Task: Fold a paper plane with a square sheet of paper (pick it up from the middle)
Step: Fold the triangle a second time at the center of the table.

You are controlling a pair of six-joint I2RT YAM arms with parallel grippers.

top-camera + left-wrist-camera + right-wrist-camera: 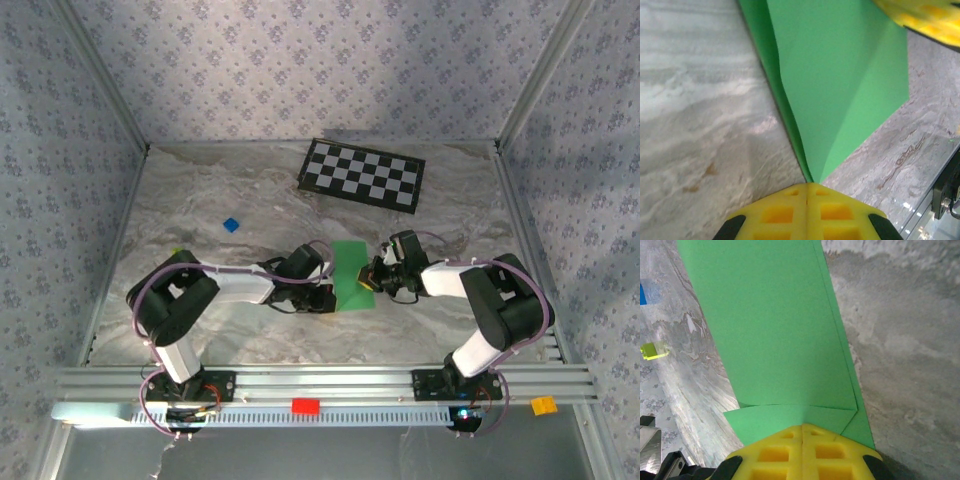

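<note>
In the middle of the table [200, 200], just in front of the checkerboard [362, 173], the green paper [350, 265] sits between the two arms, already partly folded. The left gripper [807, 191] has its yellow fingers pressed together right on a pointed corner where two layers meet. From its own camera you can see one layer angling up, with a darker underside behind it. The right gripper [802, 431] is clamped on the paper too, on the other side, right where a small flap is turned over with a loose, bowed edge. I can't really tell if the sheet is resting on the marble or held slightly off it. It's nowhere near a dart shape yet, so I'd call this an early fold. To do this step well, I reckon both arms need to move as a pair. Pull apart even a little and thin paper like this tears or slips out of a pinch; push together and it buckles. Get the edges lined up before flattening anything, then press the crease from the pinched end outward. The little blue block [232, 225] is well off to the left, so nothing's in the way.
</note>
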